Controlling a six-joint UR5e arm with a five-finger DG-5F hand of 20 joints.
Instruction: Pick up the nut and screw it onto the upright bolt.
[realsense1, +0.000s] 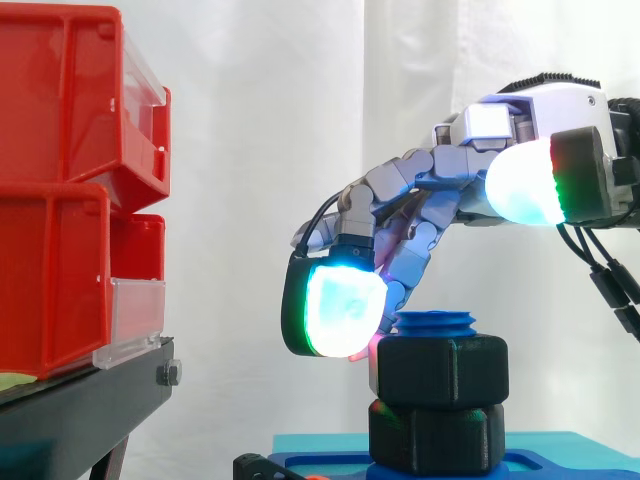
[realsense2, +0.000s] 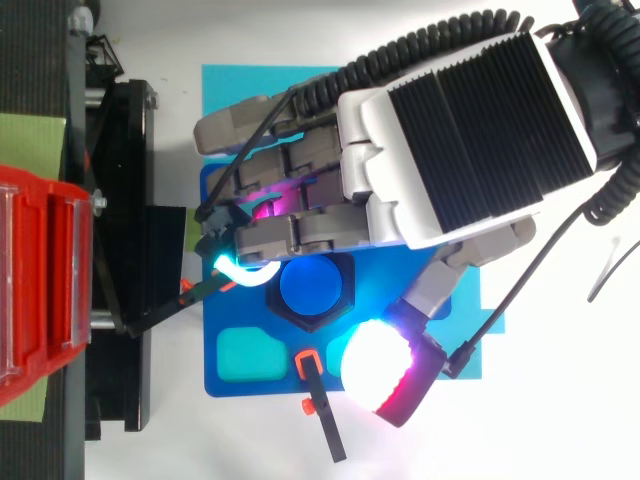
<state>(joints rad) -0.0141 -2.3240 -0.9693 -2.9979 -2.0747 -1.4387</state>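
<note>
On the blue bolt (realsense1: 436, 322), a black hexagonal nut (realsense1: 442, 370)

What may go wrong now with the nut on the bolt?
The hand stands at one side of the black nut, so a push may tilt the nut and jam it on the blue bolt. The nut seems already down on the black hex piece below; more turning may only strain the hand.

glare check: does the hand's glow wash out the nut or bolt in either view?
Side view: the hand glows blown-out white and cyan beside the nut, but the nut's dark facets read clearly against the bright curtain. Top view: a white hotspot with a red fringe sits beside the nut, and the bolt top reads clean blue.
</note>
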